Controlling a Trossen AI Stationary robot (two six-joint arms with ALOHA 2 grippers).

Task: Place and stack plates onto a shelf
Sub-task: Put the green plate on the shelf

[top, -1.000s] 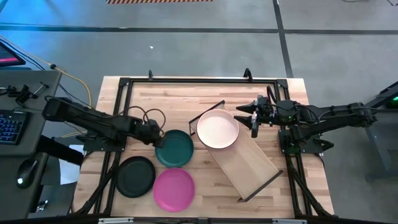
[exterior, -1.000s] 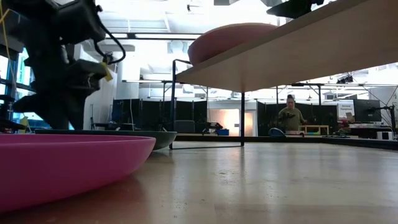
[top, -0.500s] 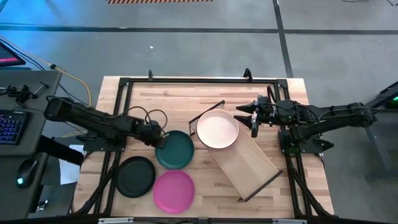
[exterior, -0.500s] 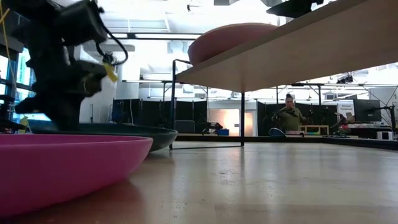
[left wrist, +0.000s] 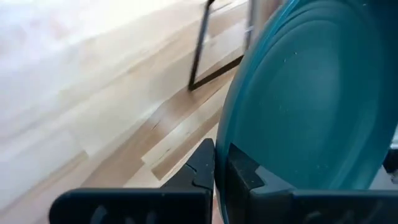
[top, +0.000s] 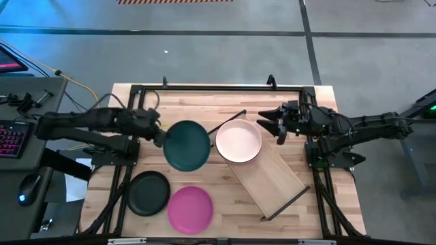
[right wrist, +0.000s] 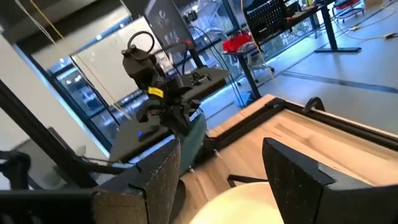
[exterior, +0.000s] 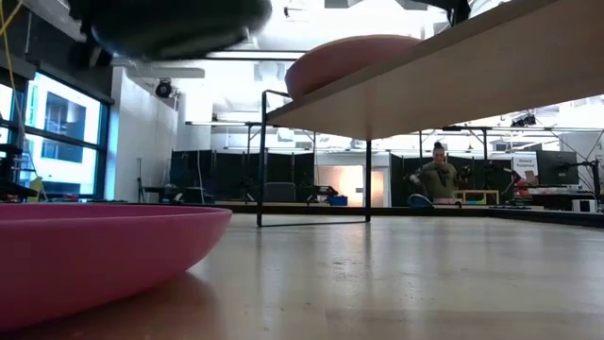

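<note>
Left end effector [top: 161,135] clamped and raised mid-table; right end effector [top: 273,126] half open, hovering opposite.

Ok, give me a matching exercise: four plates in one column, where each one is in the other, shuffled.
Things:
1. dark teal plate
2. light pink plate
3. black plate
4. magenta plate

Places:
A. on the table, nearest the front edge
B. on the shelf
C. lifted, clamped at its rim by the left gripper
D. on the table beside the magenta one

Pairs: 1-C, 2-B, 3-D, 4-A
</note>
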